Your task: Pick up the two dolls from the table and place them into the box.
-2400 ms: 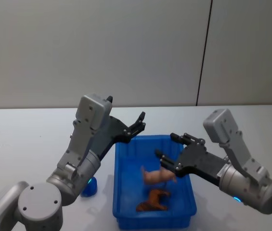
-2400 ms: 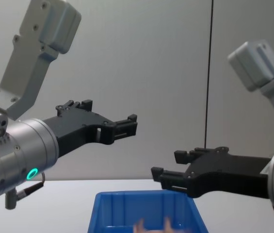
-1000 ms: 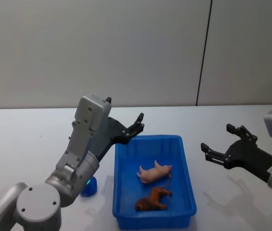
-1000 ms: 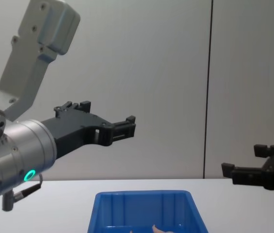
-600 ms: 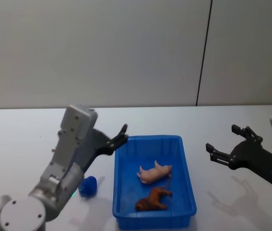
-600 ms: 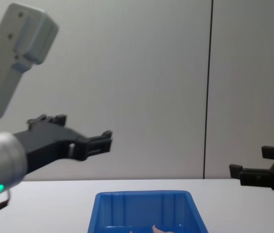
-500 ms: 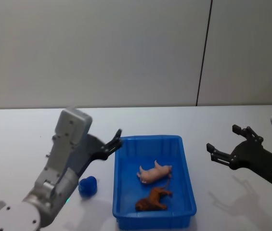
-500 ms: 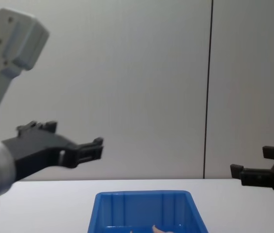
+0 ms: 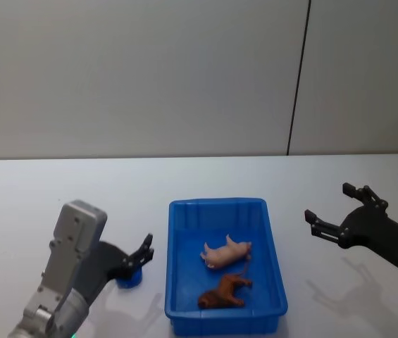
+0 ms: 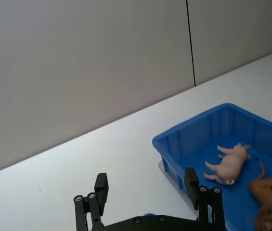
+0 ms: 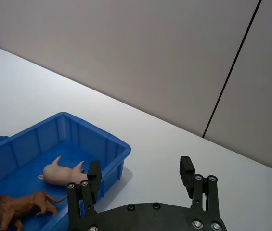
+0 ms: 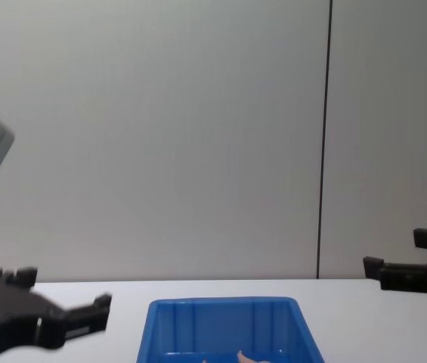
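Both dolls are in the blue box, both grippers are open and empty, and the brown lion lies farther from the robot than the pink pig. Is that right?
Not quite. The head view shows the brown lion lying nearer the robot than the pink pig, not farther. The rest holds: both dolls lie in the blue box, and the left gripper and right gripper are open and empty.

Looks like a robot lab or test room: bare white worktop [image 9: 206, 176], plain grey panelled wall [image 9: 135, 70] with one dark vertical seam [image 9: 297, 77], no furniture or household clutter.
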Robot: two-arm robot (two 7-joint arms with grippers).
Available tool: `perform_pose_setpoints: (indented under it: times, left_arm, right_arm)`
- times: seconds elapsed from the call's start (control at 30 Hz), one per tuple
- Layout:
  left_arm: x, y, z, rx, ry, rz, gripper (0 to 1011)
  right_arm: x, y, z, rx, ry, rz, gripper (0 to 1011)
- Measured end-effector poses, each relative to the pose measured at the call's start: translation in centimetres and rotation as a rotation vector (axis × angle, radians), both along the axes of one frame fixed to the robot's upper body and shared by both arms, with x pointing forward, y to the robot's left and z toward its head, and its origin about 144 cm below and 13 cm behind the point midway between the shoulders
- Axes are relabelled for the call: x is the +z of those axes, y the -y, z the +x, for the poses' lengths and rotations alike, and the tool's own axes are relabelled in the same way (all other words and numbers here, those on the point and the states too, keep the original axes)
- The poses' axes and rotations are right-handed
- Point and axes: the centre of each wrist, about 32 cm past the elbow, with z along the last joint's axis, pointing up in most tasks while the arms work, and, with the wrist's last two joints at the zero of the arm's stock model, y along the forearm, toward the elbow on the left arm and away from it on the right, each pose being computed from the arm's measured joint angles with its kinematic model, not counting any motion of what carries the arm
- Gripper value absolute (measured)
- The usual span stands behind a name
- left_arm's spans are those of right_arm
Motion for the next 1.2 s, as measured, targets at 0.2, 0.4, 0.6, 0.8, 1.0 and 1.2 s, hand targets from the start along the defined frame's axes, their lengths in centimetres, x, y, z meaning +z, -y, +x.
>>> perform_pose_setpoints:
  times: [0.2, 0.4, 0.6, 0.8, 1.0, 1.2]
  left_arm:
    - [-1.8, -1.0, -0.2, -0.018, -0.044, -0.009, 1001]
    - [-3.2, -1.8, 0.1, -0.035, -0.074, -0.015, 1001]
    - [-4.6, -2.6, 0.7, -0.053, -0.103, -0.023, 1001]
    - [-5.9, -3.4, 1.4, -0.074, -0.127, -0.03, 1001]
    - [-7.2, -4.3, 2.4, -0.091, -0.15, -0.031, 1001]
    - [-7.9, -4.9, 3.1, -0.106, -0.164, -0.028, 1001]
  right_arm:
    - [0.0, 0.0, 0.0, -0.001, 0.0, 0.0, 1001]
    - [0.0, 0.1, 0.0, -0.002, 0.0, 0.0, 1001]
    - [0.0, 0.1, 0.0, -0.002, -0.001, 0.0, 1001]
    - [0.0, 0.1, 0.0, -0.002, -0.001, 0.0, 1001]
    - [0.0, 0.1, 0.0, -0.002, -0.001, 0.0, 1001]
    - [0.0, 0.1, 0.0, -0.002, -0.001, 0.0, 1001]
